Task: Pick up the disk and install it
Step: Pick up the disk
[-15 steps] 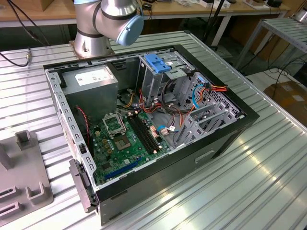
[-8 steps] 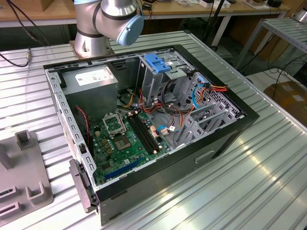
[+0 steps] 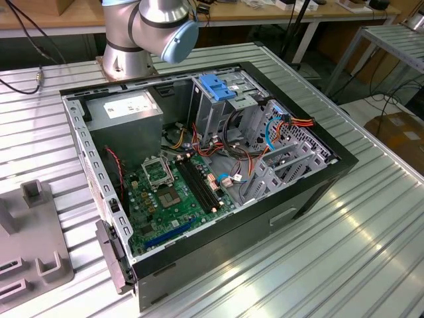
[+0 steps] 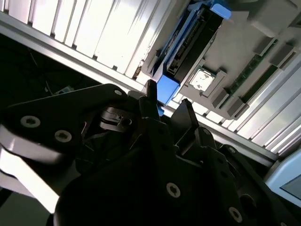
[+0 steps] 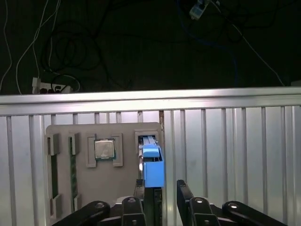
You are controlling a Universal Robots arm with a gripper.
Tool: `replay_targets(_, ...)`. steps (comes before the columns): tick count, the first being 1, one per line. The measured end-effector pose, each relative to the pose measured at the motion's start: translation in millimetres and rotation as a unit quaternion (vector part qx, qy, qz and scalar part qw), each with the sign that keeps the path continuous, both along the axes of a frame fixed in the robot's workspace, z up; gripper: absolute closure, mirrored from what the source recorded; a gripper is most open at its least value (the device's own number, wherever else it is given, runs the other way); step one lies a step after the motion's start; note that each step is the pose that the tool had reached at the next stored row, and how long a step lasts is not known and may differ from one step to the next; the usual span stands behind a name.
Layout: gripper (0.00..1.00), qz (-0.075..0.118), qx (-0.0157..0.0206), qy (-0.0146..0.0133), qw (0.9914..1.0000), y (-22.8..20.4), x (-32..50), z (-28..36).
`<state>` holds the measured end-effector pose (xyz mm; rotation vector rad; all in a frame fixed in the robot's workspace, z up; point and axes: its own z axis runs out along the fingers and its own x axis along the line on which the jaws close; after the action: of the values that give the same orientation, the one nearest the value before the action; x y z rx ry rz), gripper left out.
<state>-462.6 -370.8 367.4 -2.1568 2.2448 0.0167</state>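
The disk [image 5: 151,162] stands on edge in a slot of a grey holder tray [image 5: 124,188], a dark slab with a bright blue bracket along its edge. It also appears in the second wrist view, where the disk [image 4: 188,44] runs away from the black fingers [image 4: 150,96]. My gripper [image 5: 162,192] hangs just over the disk's near end. Its two fingers are apart, one on each side of the blue bracket [image 4: 167,88]. The jaws look open, with a gap on one side of the disk.
The tray also carries a processor chip [image 5: 104,149] and memory sticks [image 5: 73,169], and lies near the ribbed metal table's edge [image 5: 150,101]. In the exterior view an open computer case [image 3: 199,165] holds a metal drive bay with a blue latch [image 3: 215,86]. Part of a grey fixture [image 3: 33,252] shows at that view's left.
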Motion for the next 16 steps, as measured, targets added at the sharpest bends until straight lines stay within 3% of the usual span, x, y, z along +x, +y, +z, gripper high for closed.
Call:
replay_targets(1,0.59,0.0,0.0,-0.0001,1.0,-0.9,0.0,-2.1)
replay_targets(2,0.53,0.0,0.0,0.0,1.0,-3.3,0.0,-6.2)
replay_targets(6,0.53,0.0,0.0,0.0005,1.0,-7.5,0.0,-16.9)
replay_targets(11,0.53,-0.001,0.0,0.0027,1.0,-8.8,0.0,-28.7)
replay_targets(16,0.53,-0.001,0.0001,0.0033,0.99999,-8.8,-0.1,-35.4)
